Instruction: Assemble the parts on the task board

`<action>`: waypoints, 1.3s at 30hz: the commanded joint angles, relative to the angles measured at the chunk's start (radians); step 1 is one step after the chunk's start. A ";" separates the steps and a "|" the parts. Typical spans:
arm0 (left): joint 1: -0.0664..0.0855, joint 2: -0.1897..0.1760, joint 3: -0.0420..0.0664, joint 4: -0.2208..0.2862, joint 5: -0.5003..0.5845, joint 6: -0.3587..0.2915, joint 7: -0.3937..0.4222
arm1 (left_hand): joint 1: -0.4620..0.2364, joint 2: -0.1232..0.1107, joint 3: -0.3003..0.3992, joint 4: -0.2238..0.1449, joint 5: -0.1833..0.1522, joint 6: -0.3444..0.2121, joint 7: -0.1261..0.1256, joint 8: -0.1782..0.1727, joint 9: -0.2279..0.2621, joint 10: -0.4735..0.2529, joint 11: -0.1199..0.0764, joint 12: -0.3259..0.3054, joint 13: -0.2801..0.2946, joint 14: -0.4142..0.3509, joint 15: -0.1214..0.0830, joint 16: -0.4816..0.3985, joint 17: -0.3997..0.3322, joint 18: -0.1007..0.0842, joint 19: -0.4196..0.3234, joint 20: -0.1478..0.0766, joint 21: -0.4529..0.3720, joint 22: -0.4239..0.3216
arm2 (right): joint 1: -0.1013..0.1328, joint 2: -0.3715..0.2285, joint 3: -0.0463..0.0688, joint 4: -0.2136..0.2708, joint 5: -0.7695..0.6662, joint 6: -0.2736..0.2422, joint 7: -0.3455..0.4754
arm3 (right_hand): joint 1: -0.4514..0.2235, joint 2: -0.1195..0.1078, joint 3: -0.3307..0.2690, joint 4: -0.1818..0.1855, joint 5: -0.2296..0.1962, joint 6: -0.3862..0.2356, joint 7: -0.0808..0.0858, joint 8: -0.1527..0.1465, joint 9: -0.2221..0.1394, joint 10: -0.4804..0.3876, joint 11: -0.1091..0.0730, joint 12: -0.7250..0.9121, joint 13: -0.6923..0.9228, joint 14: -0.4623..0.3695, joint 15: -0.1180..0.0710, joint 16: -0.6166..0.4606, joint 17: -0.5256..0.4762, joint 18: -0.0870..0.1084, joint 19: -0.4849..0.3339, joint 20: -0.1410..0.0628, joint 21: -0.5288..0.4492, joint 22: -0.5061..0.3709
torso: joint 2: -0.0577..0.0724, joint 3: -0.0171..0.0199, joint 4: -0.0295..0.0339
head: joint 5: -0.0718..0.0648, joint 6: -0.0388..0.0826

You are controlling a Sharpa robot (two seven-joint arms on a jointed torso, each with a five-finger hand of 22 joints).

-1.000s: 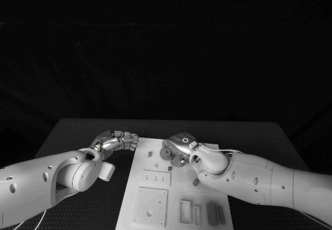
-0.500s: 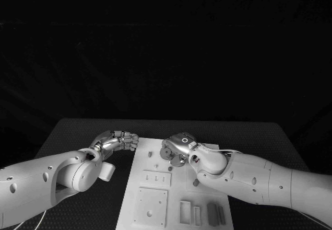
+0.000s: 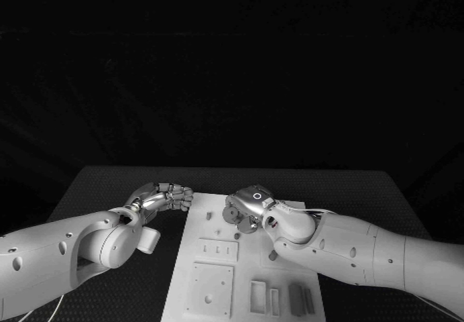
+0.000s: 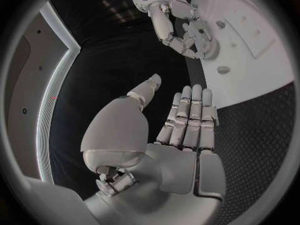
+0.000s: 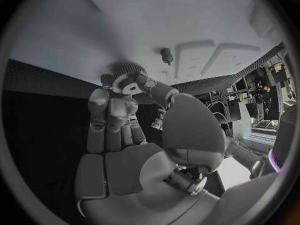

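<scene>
The white task board (image 3: 194, 298) lies in the middle of the black table. My right hand (image 3: 254, 201) hovers over the board's far end and pinches a toothed gear (image 3: 233, 215) between thumb and fingers. The right wrist view shows this gear (image 5: 127, 78) at the fingertips of the right hand (image 5: 125, 130), close to a short peg (image 5: 166, 55) on the board. My left hand (image 3: 166, 196) rests beside the board's far left corner. Seen from its own wrist, the left hand (image 4: 178, 135) has straight fingers, the thumb apart, and holds nothing.
Two small pegs (image 3: 209, 216) (image 3: 238, 235) stand on the board near the gear. Closer to me are square recessed plates (image 3: 218, 250) (image 3: 210, 290) and narrow slots (image 3: 259, 297). Black matting (image 3: 116, 184) surrounds the board.
The right forearm has edged a little to the left. The right hand with the gear and the left hand stay where they were.
</scene>
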 commanded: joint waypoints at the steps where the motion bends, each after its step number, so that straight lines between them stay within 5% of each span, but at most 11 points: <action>1: 0.002 0.003 0.001 0.001 -0.002 0.005 0.006 | -0.012 -0.002 -0.001 -0.006 -0.004 -0.002 0.003 -0.007 -0.001 -0.003 0.005 -0.004 0.000 0.001 0.005 -0.005 0.001 0.007 0.002 0.001 -0.004 0.019 | -0.003 0.001 -0.002 -0.003 0.027 0.023 0.011 | 0.002 -0.015 -0.002 0.004 0.003 0.130 -0.009 -0.017 0.006 -0.012 0.007 -0.002 -0.001 -0.005 0.007 -0.007 0.002 0.030 -0.001 0.003 -0.003 0.003 | 0.000 0.0006 0.0005 | 0.000 0.000; 4: 0.002 0.002 0.001 0.001 -0.002 0.005 0.006 | -0.012 -0.002 -0.001 -0.006 -0.004 -0.002 0.003 -0.007 -0.001 -0.003 0.005 -0.004 0.000 0.001 0.005 -0.005 0.002 0.007 0.002 0.001 -0.004 0.019 | -0.003 0.001 -0.002 -0.006 0.036 0.011 0.009 | -0.001 -0.058 -0.014 0.006 0.002 0.051 0.015 -0.064 -0.016 -0.020 0.029 -0.003 -0.002 -0.008 0.025 -0.010 0.003 0.030 -0.002 0.003 -0.003 0.003 | 0.000 0.0004 0.0010 | 0.000 -0.001; 8: 0.002 0.001 0.001 0.001 -0.002 0.005 0.006 | -0.012 -0.002 -0.001 -0.007 -0.004 -0.002 0.003 -0.007 -0.002 -0.003 0.005 -0.004 0.000 0.001 0.005 -0.005 0.002 0.007 0.002 0.001 -0.004 0.019 | -0.003 -0.001 -0.002 -0.007 0.041 0.009 0.009 | -0.005 -0.085 -0.025 0.015 0.003 -0.025 0.035 -0.105 -0.035 -0.035 0.050 -0.005 -0.003 -0.009 0.044 -0.013 0.005 0.030 -0.003 0.003 -0.006 0.001 | 0.000 0.0000 0.0005 | 0.001 -0.002; 26: 0.002 0.002 0.001 0.000 -0.002 0.004 0.007 | -0.015 -0.003 0.001 -0.008 -0.004 -0.002 0.004 -0.007 -0.002 -0.003 0.006 -0.005 0.000 0.000 0.005 -0.006 0.002 0.007 0.002 0.001 -0.004 0.019 | -0.003 -0.004 -0.002 -0.011 0.067 0.013 0.013 | 0.004 -0.085 -0.027 0.019 0.003 -0.039 0.047 -0.108 -0.037 -0.047 0.061 0.001 -0.002 -0.011 0.056 -0.015 0.010 0.030 -0.006 0.001 -0.009 0.001 | 0.000 0.0006 0.0005 | 0.000 -0.002; 31: 0.002 0.001 0.001 0.000 -0.002 0.003 0.007 | -0.015 -0.003 0.001 -0.008 -0.004 -0.003 0.004 -0.007 -0.002 -0.003 0.006 -0.005 0.000 0.000 0.005 -0.006 0.002 0.007 0.002 0.001 -0.004 0.019 | -0.003 -0.009 -0.002 -0.010 0.101 0.052 0.022 | 0.048 -0.043 0.021 0.017 0.006 -0.026 0.038 -0.098 -0.034 -0.048 0.053 0.004 -0.004 -0.011 0.049 -0.017 0.012 0.030 -0.007 0.000 -0.012 0.000 | 0.000 0.0003 0.0006 | 0.000 -0.003; 35: 0.002 0.000 0.001 0.001 -0.002 0.003 0.006 | -0.015 -0.003 0.001 -0.008 -0.004 -0.003 0.004 -0.007 -0.002 -0.003 0.006 -0.005 0.000 0.000 0.005 -0.006 0.002 0.007 0.002 0.001 -0.004 0.019 | -0.003 -0.014 -0.002 -0.009 0.115 0.077 0.028 | 0.047 0.000 0.074 -0.021 0.112 -0.003 0.027 -0.088 -0.038 -0.055 0.042 0.010 -0.005 -0.012 0.040 -0.021 0.015 0.030 -0.016 0.010 -0.008 0.008 | 0.000 0.0001 0.0000 | 0.001 -0.003; 39: 0.002 -0.001 0.001 0.001 -0.002 0.002 0.006 | -0.016 -0.003 0.001 -0.009 -0.004 -0.003 0.004 -0.007 -0.002 -0.003 0.006 -0.005 0.000 0.000 0.005 -0.007 0.002 0.007 0.002 0.001 -0.004 0.019 | -0.003 -0.019 -0.002 -0.009 0.115 0.074 0.027 | 0.021 0.018 0.089 -0.046 0.135 0.011 0.021 -0.081 -0.043 -0.060 0.037 0.016 -0.006 -0.013 0.035 -0.023 0.019 0.030 -0.019 0.013 -0.004 0.012 | 0.000 0.0002 -0.0001 | 0.001 -0.003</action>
